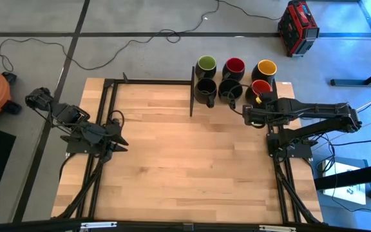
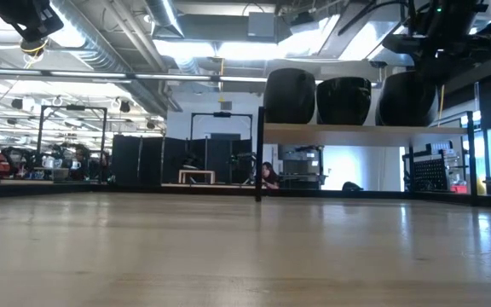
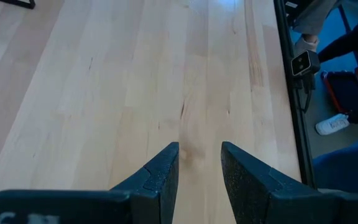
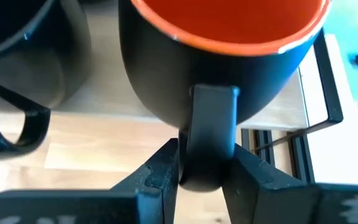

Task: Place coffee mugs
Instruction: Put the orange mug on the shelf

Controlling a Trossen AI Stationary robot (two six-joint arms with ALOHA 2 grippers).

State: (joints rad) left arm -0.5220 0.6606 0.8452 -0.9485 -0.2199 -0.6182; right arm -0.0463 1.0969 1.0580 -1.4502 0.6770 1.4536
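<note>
Here, right claw [image 4: 205, 168] astride mug handle [image 4: 211, 134]

Surface finishes around the right gripper [image 4: 205, 177]

Between its matt black plastic fingers [image 4: 156, 177]: glossy dark ceramic mug with smooth red-orange glazed inside [image 4: 219, 59]. Beside it, glossy all-black ceramic mug [image 4: 23, 68]. Beneath: pale, smooth butcher-block wood tabletop [image 1: 185, 161], satin sheen, framed by thin black metal rails [image 1: 150, 82].

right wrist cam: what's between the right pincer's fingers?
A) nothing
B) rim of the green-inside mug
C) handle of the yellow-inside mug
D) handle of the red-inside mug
D: in the right wrist view the right pincer has its two fingers on either side of the dark handle of the mug with the red inside; the overhead view puts it at that mug.
</note>
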